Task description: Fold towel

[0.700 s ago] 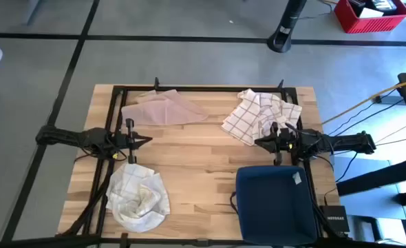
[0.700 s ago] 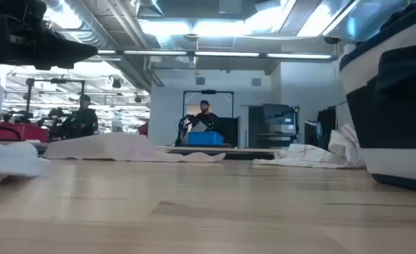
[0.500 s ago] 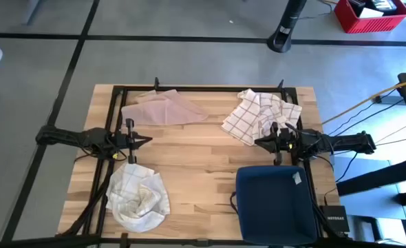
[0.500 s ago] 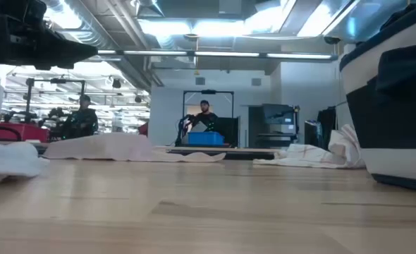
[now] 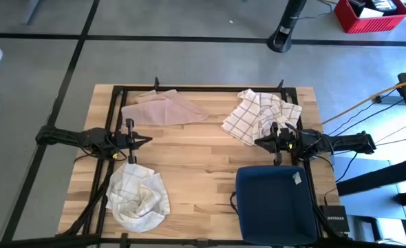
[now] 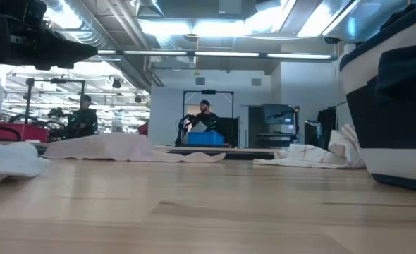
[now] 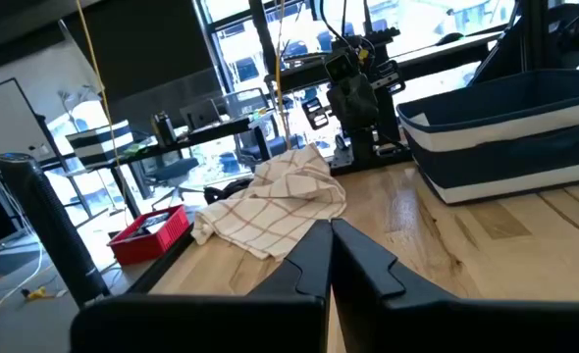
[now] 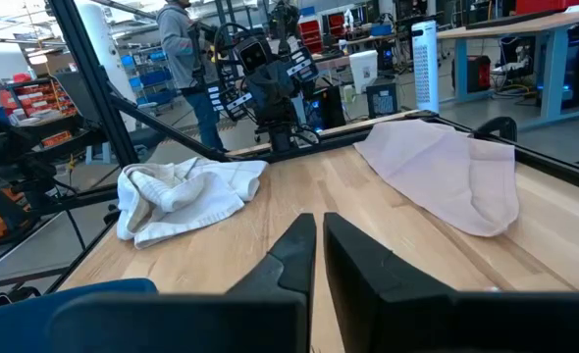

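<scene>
- Wooden table (image 5: 210, 158) sits on a grey floor, with a workshop room behind it.
- My left gripper (image 5: 148, 140) has its fingers pressed together, holding nothing, at the table's left-middle.
- My right gripper (image 5: 258, 142) shows its fingers nearly together, a thin gap between them, empty, at right-middle.
- Just beyond it I see the checked towel (image 5: 260, 114), crumpled at the far right corner.
- Farther out: a beige cloth (image 5: 163, 108) far left, a white crumpled towel (image 5: 139, 196) near left, a blue bin (image 5: 275, 204) near right.
</scene>
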